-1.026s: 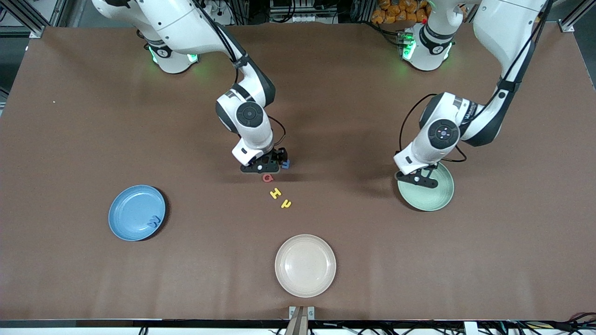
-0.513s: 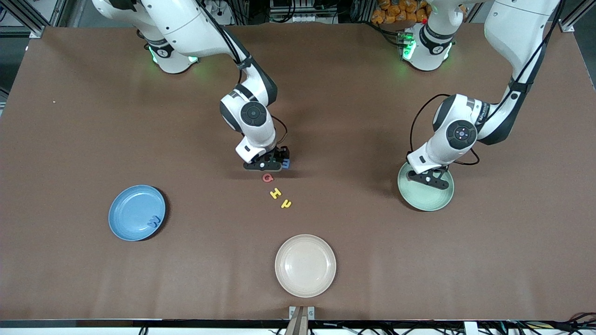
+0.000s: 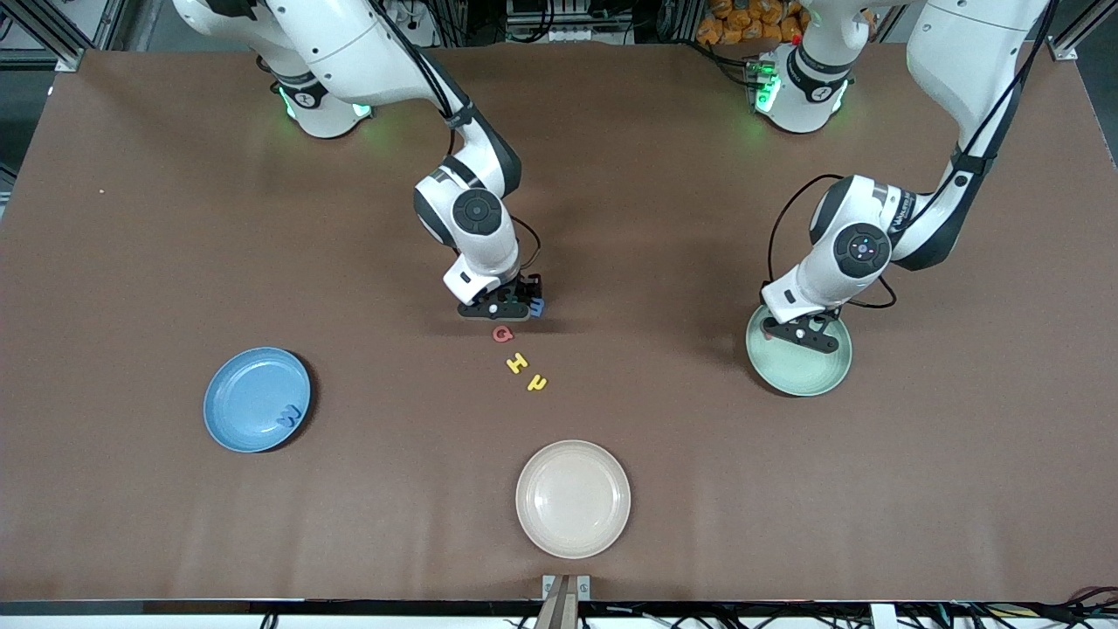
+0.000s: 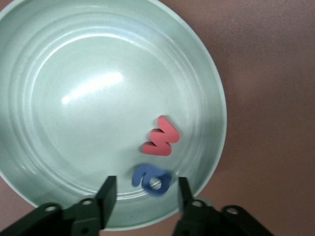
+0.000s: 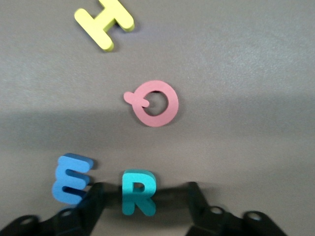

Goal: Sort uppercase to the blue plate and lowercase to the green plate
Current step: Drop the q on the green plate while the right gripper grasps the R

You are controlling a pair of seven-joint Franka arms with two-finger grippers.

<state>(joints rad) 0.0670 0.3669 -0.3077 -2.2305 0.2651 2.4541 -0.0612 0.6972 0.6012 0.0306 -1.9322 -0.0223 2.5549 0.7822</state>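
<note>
Right gripper [image 3: 502, 307]: lowered to the table mid-width, jaws part open, one finger on each side of the green R [image 5: 139, 192], with a gap showing on both sides. The blue m [image 3: 536, 307] lies just beside the R, toward the left arm's end. Nearer the front camera in a short row are the red Q [image 3: 501, 333], the yellow H [image 3: 517, 362] and the yellow h-like letter [image 3: 536, 382].

Left gripper [image 3: 799, 335]: low over the green plate [image 3: 808, 371], jaws part open and holding nothing. The blue a [image 4: 151, 178] lies flat in the plate between the fingers, and the red w [image 4: 160, 141] lies just beside it.

The blue plate [image 3: 240, 393] sits toward the right arm's end and holds the blue W [image 3: 288, 415]. The beige plate [image 3: 572, 498] is nearest the camera.
</note>
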